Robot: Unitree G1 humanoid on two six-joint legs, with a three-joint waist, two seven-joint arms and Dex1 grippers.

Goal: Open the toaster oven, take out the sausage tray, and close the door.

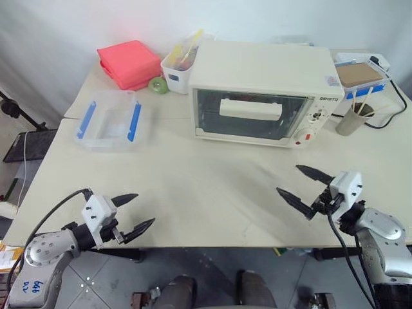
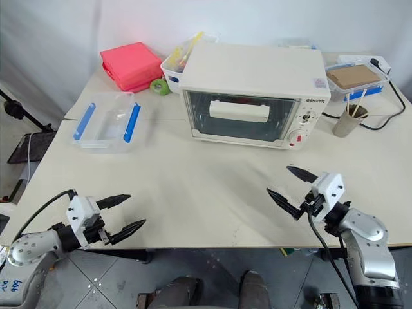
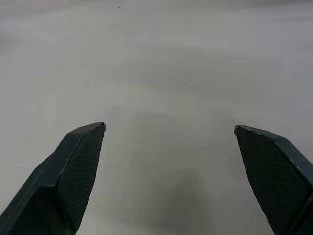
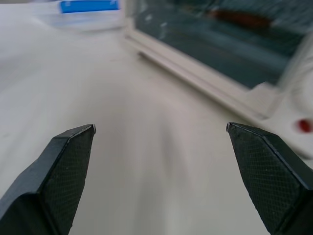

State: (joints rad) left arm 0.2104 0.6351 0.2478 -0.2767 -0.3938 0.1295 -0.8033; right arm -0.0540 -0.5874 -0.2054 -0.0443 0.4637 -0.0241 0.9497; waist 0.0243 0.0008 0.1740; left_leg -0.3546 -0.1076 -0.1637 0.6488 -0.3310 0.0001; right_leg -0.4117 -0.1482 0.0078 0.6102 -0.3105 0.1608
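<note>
The cream-white toaster oven (image 1: 264, 71) stands at the back middle of the table. Its glass door (image 1: 248, 125) is shut, with the cream bar handle (image 1: 251, 107) across the front. Behind the glass, the right wrist view shows a dark reddish long shape (image 4: 242, 19); I cannot make out the sausage tray itself. My left gripper (image 1: 145, 208) hovers open near the table's front left edge with nothing between its fingers. My right gripper (image 1: 287, 178) is open and empty at the front right, pointing toward the oven and well short of it.
A clear plastic box with blue clips (image 1: 108, 121) lies left of the oven. Behind it are a red folded cloth (image 1: 129, 63), a green tape roll (image 1: 158, 85) and a white bin (image 1: 179, 72). A cup with sticks (image 1: 353, 119) and a cable sit right of the oven.
</note>
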